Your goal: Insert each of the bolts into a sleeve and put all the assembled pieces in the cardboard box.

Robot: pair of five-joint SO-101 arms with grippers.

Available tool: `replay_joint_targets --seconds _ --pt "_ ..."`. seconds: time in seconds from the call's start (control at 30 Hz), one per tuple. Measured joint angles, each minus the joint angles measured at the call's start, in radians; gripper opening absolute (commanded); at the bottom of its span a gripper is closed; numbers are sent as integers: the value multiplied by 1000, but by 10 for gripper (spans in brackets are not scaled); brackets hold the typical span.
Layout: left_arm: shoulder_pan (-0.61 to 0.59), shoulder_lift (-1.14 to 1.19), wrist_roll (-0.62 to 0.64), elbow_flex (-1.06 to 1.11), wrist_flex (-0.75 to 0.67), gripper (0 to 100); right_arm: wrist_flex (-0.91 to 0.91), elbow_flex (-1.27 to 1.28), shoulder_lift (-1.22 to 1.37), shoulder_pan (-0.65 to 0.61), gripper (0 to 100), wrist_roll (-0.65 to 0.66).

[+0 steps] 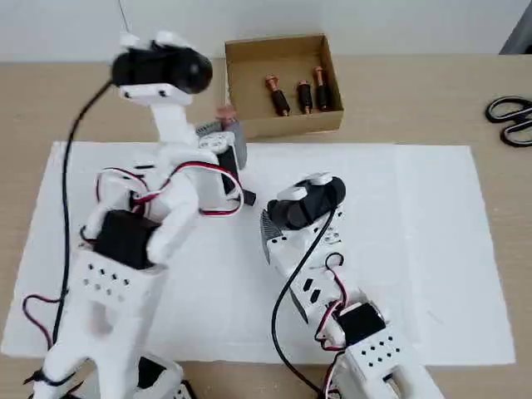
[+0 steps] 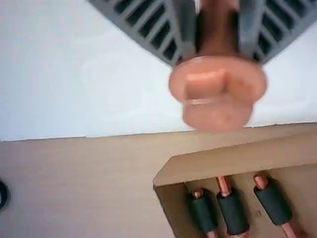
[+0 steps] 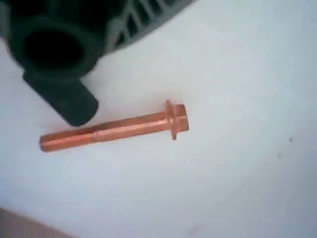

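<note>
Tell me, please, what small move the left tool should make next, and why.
Probably ease right and back toward the sleeve in the right gripper: the left tool is shut on a bolt just short of the cardboard box's near wall, and three assembled pieces already lie inside.

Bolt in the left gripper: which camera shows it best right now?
Left wrist view: the bolt sits close up, head toward the camera, clamped in the left gripper. The high view catches just its copper head beside the cardboard box. The right wrist view has a different, loose bolt.
</note>
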Motion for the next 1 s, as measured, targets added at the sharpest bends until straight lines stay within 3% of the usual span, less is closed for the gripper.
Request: replay_joint_targets --seconds 0.17,0.23,0.53,1.0 --pt "0 -31 3 262 -311 5 0 0 0 2 4 0" --pt "15 -41 6 321 -364 5 0 2 0 2 4 0" --pt "123 -48 3 341 -394 5 0 9 -2 -37 4 -3" --pt "141 -51 6 408 -396 5 0 9 -6 -41 4 -5"
